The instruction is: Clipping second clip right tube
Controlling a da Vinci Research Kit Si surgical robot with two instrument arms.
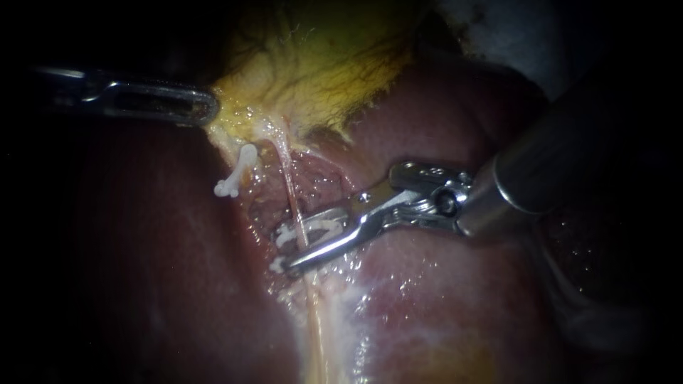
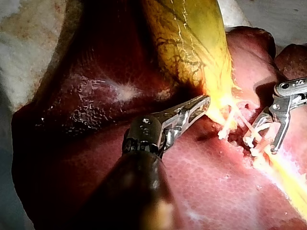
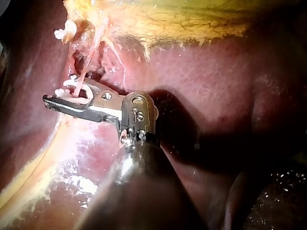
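The right tube [image 1: 290, 186] is a thin pink string. It runs from the yellow gallbladder down across the open patch on the liver.

The liver [image 1: 441, 313] is the biggest thing here. It is dark red, wet and shiny, and it lies under everything else. The gallbladder [image 1: 320, 64] sits above it, yellow with fine dark lines.

The right instrument [image 1: 302, 242] comes in next, with a thick dark shaft and bright metal jaws. Its jaws are spread wide on both sides of the right tube, and they hold a white clip [image 1: 324, 226] between them. The clip touches both jaws and has not yet been squeezed flat.

The left instrument [image 1: 206, 107] is thinner. Its jaws are pressed together on the pale yellow edge of the gallbladder and hold it out to the side, which seems to keep the tube stretched.

Another clip [image 1: 235, 178], small and white, sits on a short stub beside the right tube.

The tube looks soft, slippery and easy to tear. It should not be pulled hard. The best place to hold it is likely the bare part that lies right between the jaws, with the clip going straight across it.
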